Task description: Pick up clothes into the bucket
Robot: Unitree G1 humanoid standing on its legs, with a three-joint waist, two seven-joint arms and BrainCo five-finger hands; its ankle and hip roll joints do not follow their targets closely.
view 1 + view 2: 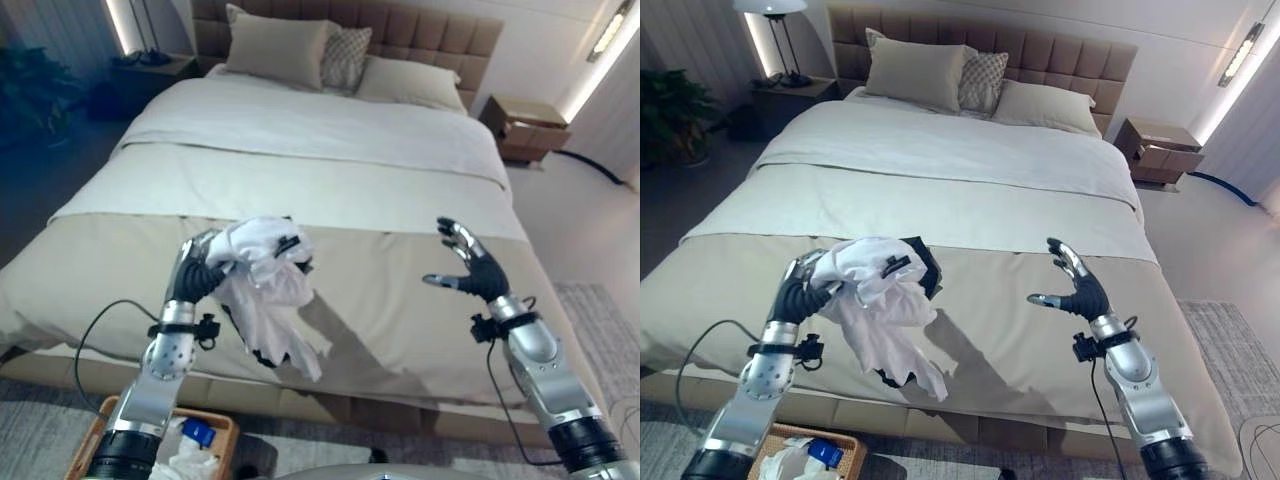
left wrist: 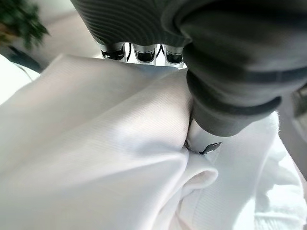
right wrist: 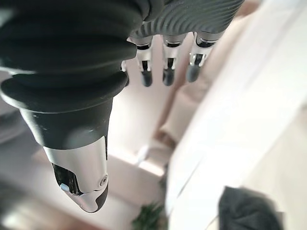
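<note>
Down by the robot's feet sits the woven tan basket (image 1: 225, 425), already holding crumpled white cloth and a small blue item, so some of the tidying looks done. Above it and a little toward the bed, the left hand (image 1: 200, 272) is clenched on a bunched white garment (image 1: 270, 290) lifted clear of the beige bedspread (image 1: 400, 320); its tail hangs free, with a dark patch showing at the top and lower edge. I judge it lifted but not yet over the basket. The right hand (image 1: 1075, 285) hovers over the bedspread with fingers spread, holding nothing. The basket's near part is cut off, and folds bury the left fingertips.
</note>
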